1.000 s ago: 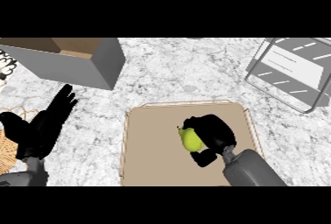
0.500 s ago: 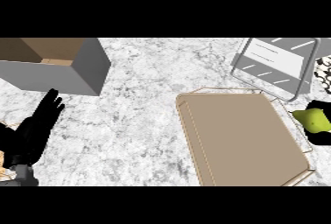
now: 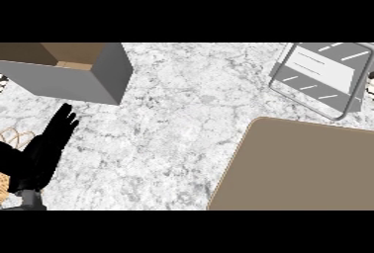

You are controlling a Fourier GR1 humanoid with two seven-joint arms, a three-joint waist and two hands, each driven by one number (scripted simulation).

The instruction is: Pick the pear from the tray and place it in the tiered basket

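Left hand (image 3: 41, 157), fingers straight, is parked well left of the tray (image 3: 306, 168), and I can't see the pear or right hand.

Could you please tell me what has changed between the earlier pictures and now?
The right hand, curled round the pear, carried it rightwards off the tray; now neither hand nor pear shows. The tray appears further right in the view. The left hand stays open at the left edge; the grey box and basket keep their corners.
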